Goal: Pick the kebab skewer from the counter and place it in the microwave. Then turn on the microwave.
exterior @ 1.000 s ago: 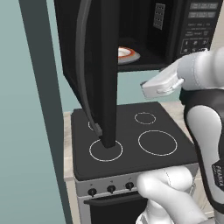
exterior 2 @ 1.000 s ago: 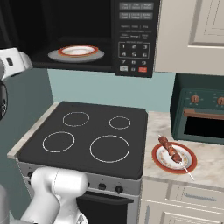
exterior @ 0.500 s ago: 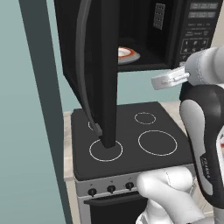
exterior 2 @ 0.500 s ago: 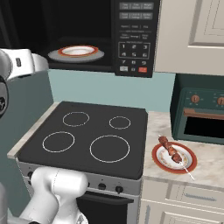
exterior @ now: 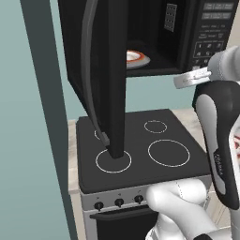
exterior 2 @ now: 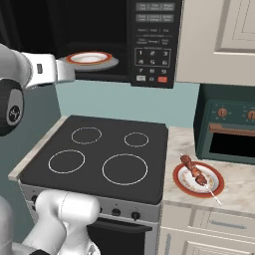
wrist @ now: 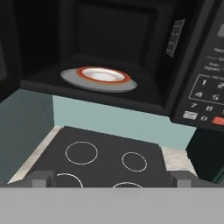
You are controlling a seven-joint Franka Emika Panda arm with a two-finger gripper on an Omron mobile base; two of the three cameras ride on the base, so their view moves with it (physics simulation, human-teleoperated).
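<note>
Black microwave (exterior 2: 124, 40) door agape; hand (wrist: 111, 178) spread, fingertips (wrist: 41, 178) cut off low.

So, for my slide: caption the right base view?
Kebab skewer waits on its plate beside the stovetop; microwave open.

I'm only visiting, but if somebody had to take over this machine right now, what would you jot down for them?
Gripper: open, holding nothing, up in front of the microwave, facing its cavity.
Microwave: door swung open; a red-rimmed plate sits on the turntable inside.
Skewer: lying on another red-rimmed plate on the counter, right of the stovetop, in front of the green toaster oven.
Done: door open.
Left: pick up the skewer, put it in the microwave, shut the door, start it.
</note>
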